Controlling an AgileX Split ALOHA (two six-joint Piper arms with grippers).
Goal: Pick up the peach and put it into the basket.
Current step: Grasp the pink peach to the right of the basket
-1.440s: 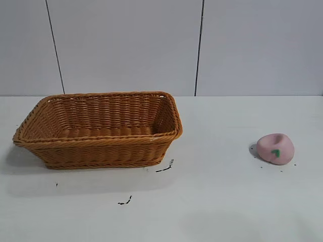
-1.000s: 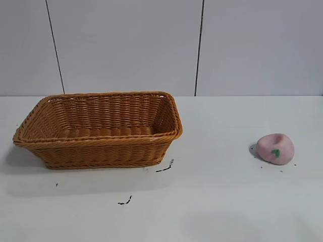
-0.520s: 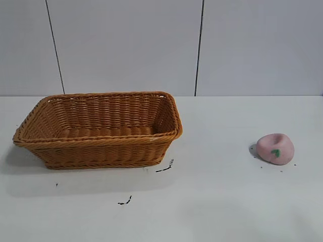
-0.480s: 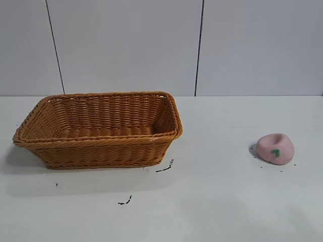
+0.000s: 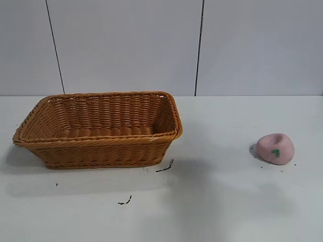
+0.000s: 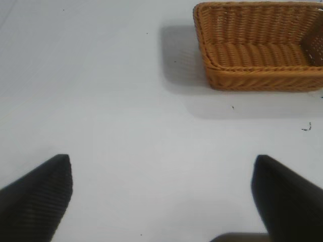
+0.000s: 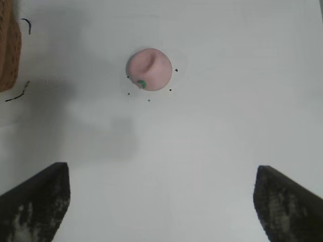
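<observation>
Peach (image 5: pixel 275 148) sits on the white table (image 5: pixel 227 201) at ext view's right side, dimple up, green leaf mark facing cam; well apart from the basket (image 5: pixel 101 133), which is at the left-centre. Same spot as in earlier ext frames, peach and basket haven't shifted. Only diff vs earlier: a faint grey shadow now spreads over the table in front, between basket and peach, wider than before. No arm in ext view itself.

R wrist view: peach (image 7: pixel 149 69) on bare table ahead of the right gripper (image 7: pixel 161 201), not touching it, not between the tips. Fingers (image 7: pixel 35 201) spread wide, nothing held. Few tiny dark specks around peach. Basket's corner (image 7: pixel 9 50) just cut off at frame edge, black scuff marks (image 7: pixel 17 93) on table beside it.

L wrist view: left gripper (image 6: pixel 161 196) over bare table, fingers (image 6: pixel 38 194) wide apart, holding nothing; basket (image 6: pixel 260 48) farther off, its one end cropped by frame edge.

Hard to see: both grippers show only dark fingertips, rest of arms out of frame. Basket inside looks bare where visible, but near wall hides part of floor in ext view. Peach's back side hidden.
</observation>
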